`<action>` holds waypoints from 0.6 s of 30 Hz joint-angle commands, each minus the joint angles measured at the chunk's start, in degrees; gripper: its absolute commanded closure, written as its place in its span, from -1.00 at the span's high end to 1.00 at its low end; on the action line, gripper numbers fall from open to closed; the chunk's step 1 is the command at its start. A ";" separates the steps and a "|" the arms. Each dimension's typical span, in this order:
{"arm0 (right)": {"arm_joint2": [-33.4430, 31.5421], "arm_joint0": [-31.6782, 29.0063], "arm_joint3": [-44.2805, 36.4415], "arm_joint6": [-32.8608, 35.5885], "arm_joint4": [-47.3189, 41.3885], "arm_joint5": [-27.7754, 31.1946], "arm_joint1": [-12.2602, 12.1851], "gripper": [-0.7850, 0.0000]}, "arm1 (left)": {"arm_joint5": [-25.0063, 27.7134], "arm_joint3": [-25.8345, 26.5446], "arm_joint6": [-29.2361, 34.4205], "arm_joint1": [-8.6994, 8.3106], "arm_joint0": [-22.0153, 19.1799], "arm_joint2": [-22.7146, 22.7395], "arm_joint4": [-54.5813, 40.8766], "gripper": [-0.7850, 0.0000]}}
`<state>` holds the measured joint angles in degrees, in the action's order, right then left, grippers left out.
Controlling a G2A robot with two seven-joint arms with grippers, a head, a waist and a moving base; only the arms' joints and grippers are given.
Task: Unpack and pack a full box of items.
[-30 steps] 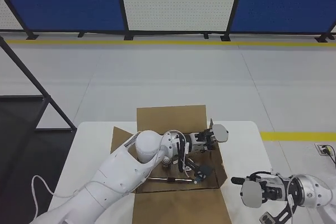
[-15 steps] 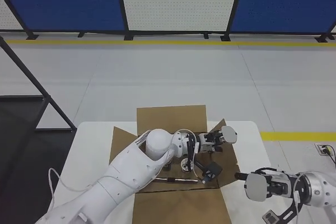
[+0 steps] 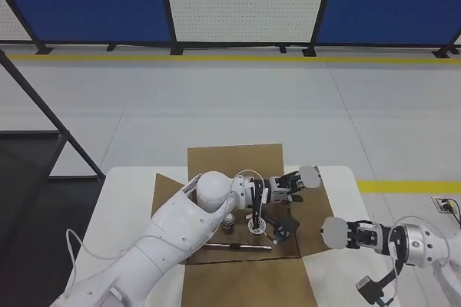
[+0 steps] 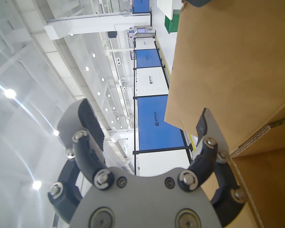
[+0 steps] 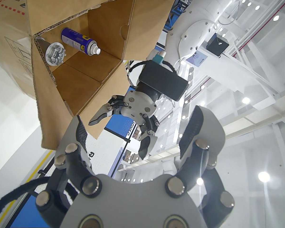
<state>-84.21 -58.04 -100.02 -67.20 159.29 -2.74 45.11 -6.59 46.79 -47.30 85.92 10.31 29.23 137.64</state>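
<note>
brown cardboard box (image 3: 234, 161), flaps open, holds a blue spray can (image 5: 78, 40), with left claw (image 4: 144, 112) and right claw (image 5: 137, 124) spread.

box (image 5: 104, 20) open | spray can (image 5: 79, 40) inside | left gripper (image 5: 118, 137) beside box, fingers apart

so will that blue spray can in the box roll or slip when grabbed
Probably rigid: the blue spray can looks like a metal cylinder. Its round body would likely roll if pushed on its side. The glossy wall may slip in jaws.
</note>
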 commanded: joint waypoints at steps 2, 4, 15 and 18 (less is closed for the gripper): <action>0.04 0.40 0.70 0.32 0.58 0.75 -0.15 1.00 | -1.20 0.65 -0.79 -0.61 0.34 1.58 -0.16 1.00; 0.37 0.97 1.39 0.68 1.05 1.31 -0.20 1.00 | -2.13 1.55 -1.57 -1.36 0.78 3.21 -0.41 1.00; 4.77 7.61 8.16 1.96 0.86 3.17 0.13 1.00 | -1.62 14.69 -4.02 -8.41 8.40 15.52 4.70 1.00; 6.52 9.15 10.48 2.04 0.28 3.08 0.37 1.00 | -0.88 19.42 -3.96 -10.66 12.18 20.04 7.19 1.00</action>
<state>-78.29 -49.40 -90.40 -65.10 159.80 0.52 45.40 -7.80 64.28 -51.18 76.10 20.87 47.39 144.22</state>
